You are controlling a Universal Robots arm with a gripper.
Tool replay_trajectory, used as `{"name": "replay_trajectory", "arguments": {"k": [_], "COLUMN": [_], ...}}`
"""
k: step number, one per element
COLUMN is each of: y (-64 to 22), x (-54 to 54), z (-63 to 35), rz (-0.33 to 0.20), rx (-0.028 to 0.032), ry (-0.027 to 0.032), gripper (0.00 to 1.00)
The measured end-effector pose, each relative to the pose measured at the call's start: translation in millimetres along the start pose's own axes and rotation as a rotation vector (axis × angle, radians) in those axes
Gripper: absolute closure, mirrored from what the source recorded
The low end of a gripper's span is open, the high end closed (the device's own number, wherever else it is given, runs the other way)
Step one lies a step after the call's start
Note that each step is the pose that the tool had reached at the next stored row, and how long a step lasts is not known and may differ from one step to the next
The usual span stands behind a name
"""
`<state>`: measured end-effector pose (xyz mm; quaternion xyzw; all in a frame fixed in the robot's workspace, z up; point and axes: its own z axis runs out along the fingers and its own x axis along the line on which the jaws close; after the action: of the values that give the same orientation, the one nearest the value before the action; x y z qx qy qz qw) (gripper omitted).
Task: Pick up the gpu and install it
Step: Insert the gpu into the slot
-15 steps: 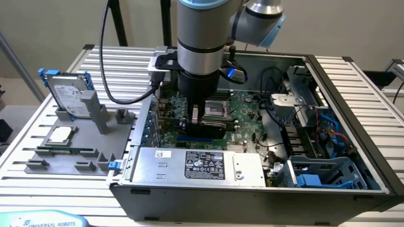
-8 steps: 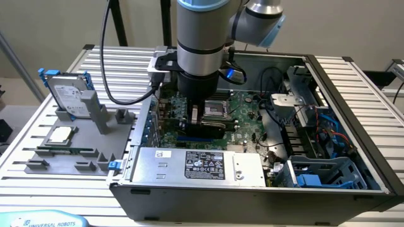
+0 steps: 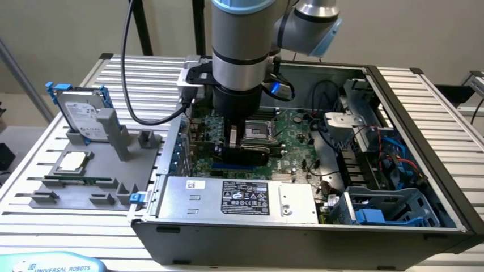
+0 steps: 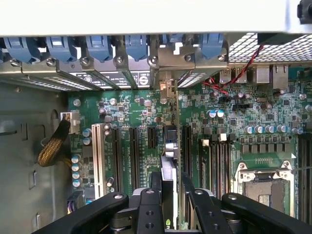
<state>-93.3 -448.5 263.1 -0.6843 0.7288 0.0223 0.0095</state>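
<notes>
Where the gripper [image 4: 171,197] hangs above the motherboard [image 4: 131,109], its jaws pinch the gpu [image 4: 168,163] edge-on

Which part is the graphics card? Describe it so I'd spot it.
Look inside the open computer case, over the green motherboard. The gpu stands on edge in the gripper, a thin strip, the only card among the empty black slots.

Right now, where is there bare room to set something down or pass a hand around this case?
Bare slatted table lies on the exterior view's right of the case, and on the far side of the gray fixture. Crowded: the fixture carries the hard drive, and over the motherboard the gripper grips the gpu.
</notes>
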Motion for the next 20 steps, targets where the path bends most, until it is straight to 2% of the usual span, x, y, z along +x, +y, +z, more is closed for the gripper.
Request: {"name": "replay_trajectory", "arguments": {"k": [20], "y": [0.0], "x": [1.1], "z": [2.4], "rz": [0.000], "rx": [0.0002], "ry": [0.0008], "gripper": [0.73]}}
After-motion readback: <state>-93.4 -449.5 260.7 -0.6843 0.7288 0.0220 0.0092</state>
